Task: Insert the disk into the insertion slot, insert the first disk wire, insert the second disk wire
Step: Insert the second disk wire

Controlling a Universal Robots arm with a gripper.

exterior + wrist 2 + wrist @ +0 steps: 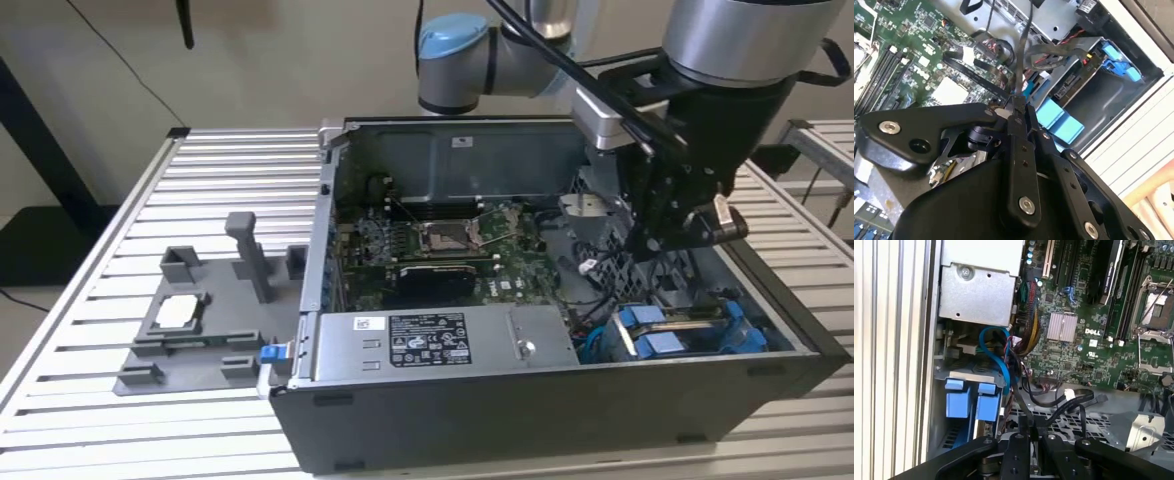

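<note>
1. Silver slats make up the bench (160, 420), and an open computer case (534, 400) sits on it.
2. At the lower right of the exterior view, the disk (687, 328) with its blue frame sits in the insertion slot (767, 330).
3. Above it, the end effector (1018, 111) is pinched together on a thin dark wire (1024, 50).
4. A grey tray (200, 330) lies at the left.

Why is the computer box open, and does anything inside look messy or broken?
The computer case has its side off, so the green board shows. Nothing looks broken. The only untidy part is a bundle of loose wires beside the blue disk carrier. The hand is pinching a thin dark wire.
</note>
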